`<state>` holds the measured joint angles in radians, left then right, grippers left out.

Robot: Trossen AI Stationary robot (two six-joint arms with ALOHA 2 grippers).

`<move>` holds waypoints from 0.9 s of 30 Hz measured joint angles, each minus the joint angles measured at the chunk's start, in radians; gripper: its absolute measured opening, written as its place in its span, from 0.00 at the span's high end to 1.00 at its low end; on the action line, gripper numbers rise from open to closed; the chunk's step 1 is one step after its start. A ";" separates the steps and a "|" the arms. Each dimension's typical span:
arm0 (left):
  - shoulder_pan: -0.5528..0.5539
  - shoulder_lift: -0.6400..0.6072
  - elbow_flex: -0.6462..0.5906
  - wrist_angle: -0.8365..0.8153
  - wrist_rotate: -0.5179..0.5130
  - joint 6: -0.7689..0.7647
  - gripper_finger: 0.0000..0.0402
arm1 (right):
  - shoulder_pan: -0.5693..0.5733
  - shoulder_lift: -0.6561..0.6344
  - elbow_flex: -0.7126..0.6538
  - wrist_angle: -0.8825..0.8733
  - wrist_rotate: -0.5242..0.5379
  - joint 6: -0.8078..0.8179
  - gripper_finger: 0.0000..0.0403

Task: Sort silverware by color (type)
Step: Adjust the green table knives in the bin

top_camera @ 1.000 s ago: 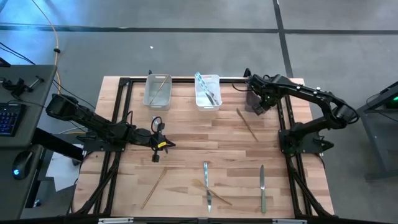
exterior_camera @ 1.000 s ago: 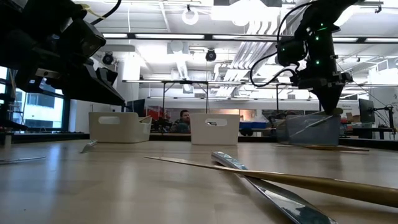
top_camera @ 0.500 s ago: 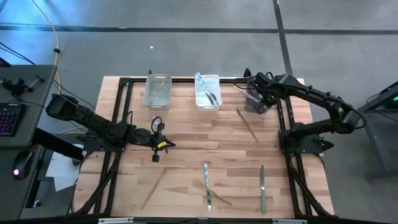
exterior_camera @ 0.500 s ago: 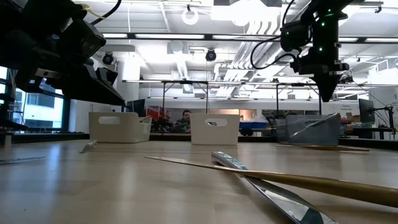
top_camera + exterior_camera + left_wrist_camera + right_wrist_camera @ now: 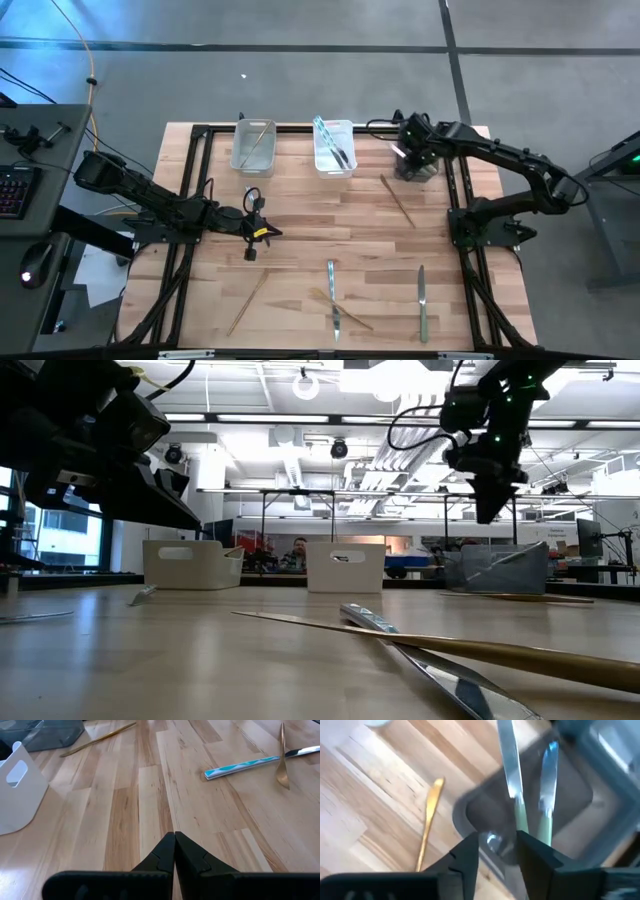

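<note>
Silverware lies scattered along the table's near edge; more fills the far-edge bins.
High view: right gripper hovers over the far-right grey bin. Left wrist view: left gripper closed, empty. Right wrist view: fingers apart, empty, above two knives in the bin.

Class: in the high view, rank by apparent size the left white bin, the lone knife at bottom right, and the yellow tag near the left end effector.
1. Left white bin
2. Lone knife
3. Yellow tag by the left end effector

The bin and knife lie at table level, the tag a little above it, so the ranking is fair.

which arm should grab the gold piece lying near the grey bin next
The right. Its open gripper hangs over the grey bin, right beside the gold piece; the left gripper, shut, is across the table.
</note>
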<state>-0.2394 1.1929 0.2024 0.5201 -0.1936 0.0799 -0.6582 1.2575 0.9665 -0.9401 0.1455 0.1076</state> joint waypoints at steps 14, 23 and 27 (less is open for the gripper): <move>0.000 0.000 0.000 -0.010 0.000 -0.016 1.00 | -0.080 0.093 -0.001 0.139 -0.073 -0.321 0.68; 0.000 0.000 0.000 -0.016 0.000 -0.016 1.00 | -0.147 0.204 -0.001 0.143 -0.076 -0.385 0.68; 0.000 0.000 0.000 -0.016 0.000 -0.016 1.00 | -0.149 0.244 -0.001 0.139 -0.075 -0.420 0.68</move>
<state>-0.2394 1.1927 0.2020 0.5038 -0.1932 0.0643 -0.8074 1.5017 0.9653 -0.8009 0.0703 -0.3124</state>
